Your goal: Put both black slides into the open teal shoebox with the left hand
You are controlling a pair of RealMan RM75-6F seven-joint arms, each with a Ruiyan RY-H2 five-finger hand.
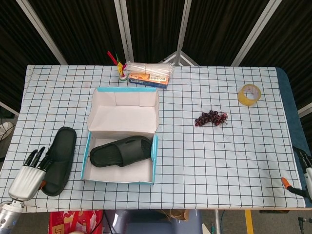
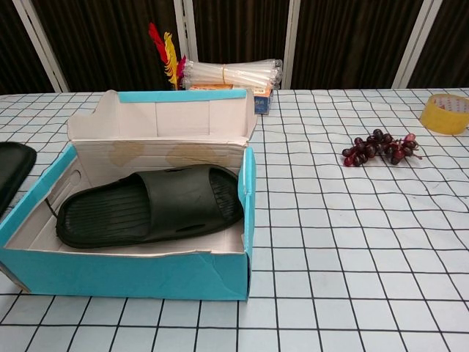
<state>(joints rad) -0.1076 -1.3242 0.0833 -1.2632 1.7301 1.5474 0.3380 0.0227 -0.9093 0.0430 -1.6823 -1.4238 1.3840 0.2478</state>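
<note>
The open teal shoebox (image 1: 155, 161) (image 2: 248, 191) sits left of the table's middle, lid flap up at the back. One black slide (image 1: 121, 150) (image 2: 150, 204) lies inside it. The second black slide (image 1: 59, 158) is left of the box; in the chest view only its end (image 2: 11, 170) shows at the left edge, raised beside the box wall. My left hand (image 1: 27, 174) grips that slide's near end at the table's front left corner. At the right edge of the head view part of my right hand (image 1: 303, 168) shows, held open.
A bunch of dark grapes (image 1: 210, 118) (image 2: 379, 147) lies right of centre. A yellow tape roll (image 1: 249, 94) (image 2: 445, 112) sits at the far right. A bundle of straws on a small carton (image 1: 147, 73) (image 2: 231, 73) and a red-yellow feather toy (image 1: 116, 61) stand behind the box.
</note>
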